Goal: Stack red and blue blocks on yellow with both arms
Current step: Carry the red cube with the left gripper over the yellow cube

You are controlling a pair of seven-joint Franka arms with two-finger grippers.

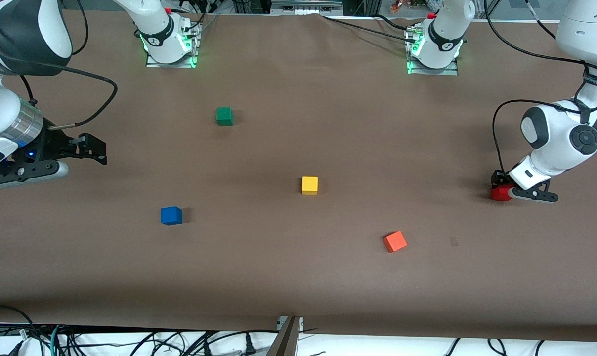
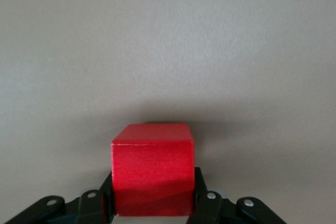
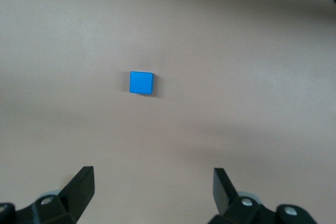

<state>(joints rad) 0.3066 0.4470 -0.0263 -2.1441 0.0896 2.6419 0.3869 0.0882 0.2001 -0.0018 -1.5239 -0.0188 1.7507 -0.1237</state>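
Left gripper (image 1: 502, 192): down at table level at the left arm's end of the table, its jaws clamped on the red block (image 1: 499, 193); in the left wrist view a black finger (image 2: 207, 203) presses against each side of the cube.
Red block: deep red, matte, plain cube with sharp edges; it sits between the fingers, its lower part in shadow; whether it touches the table cannot be told.
Right gripper (image 1: 93, 148): up in the air over the right arm's end of the table, jaws spread wide apart and holding nothing; the right wrist view shows both fingertips (image 3: 81, 184) far apart, with bare table between them.
Blue block (image 1: 171, 215): bright blue, matte cube, resting flat on the table, nearer to the front camera than the green cube (image 1: 224, 116); it lies well apart from the right gripper and untouched.
Yellow block (image 1: 309, 185): plain yellow cube, alone near the middle of the table, nothing on top of it.
Orange cube (image 1: 395, 241): lighter orange, turned at an angle, nearer to the front camera than the yellow block.
Table (image 1: 298, 277): covered in plain brown matte material.
Writing: none can be read on the cubes; a small mark on each arm's base is too small to make out.
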